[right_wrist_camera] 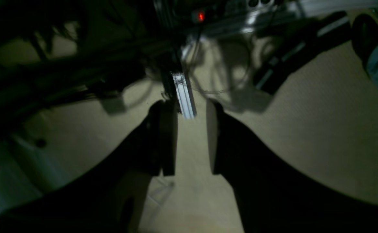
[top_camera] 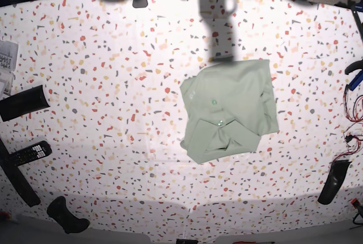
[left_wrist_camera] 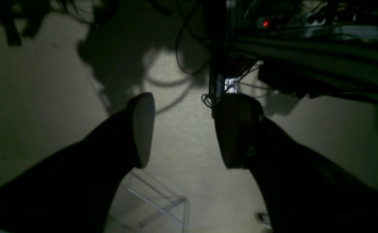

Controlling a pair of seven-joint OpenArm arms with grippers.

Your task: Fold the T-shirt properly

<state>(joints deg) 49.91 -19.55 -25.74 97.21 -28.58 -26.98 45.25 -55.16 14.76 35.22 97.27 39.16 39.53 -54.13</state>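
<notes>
The pale green T-shirt [top_camera: 229, 108] lies in the middle of the speckled table [top_camera: 85, 85], folded into a rough rectangle with the buttoned collar facing up. Neither wrist view shows the shirt. Both look down past dark fingers at a dim beige floor. My left gripper [left_wrist_camera: 184, 110] is partly open with nothing between its fingers. My right gripper [right_wrist_camera: 190, 113] stands open by a narrower gap, also with nothing in it. I cannot make out either gripper over the cloth in the base view.
A remote control [top_camera: 31, 153] and dark objects [top_camera: 22, 102] lie at the table's left edge. Red cables [top_camera: 354, 122] and another dark object [top_camera: 333, 183] sit at its right edge. Below hang an aluminium frame [right_wrist_camera: 184, 94], cables [left_wrist_camera: 189, 48] and a clear stand [left_wrist_camera: 160, 204].
</notes>
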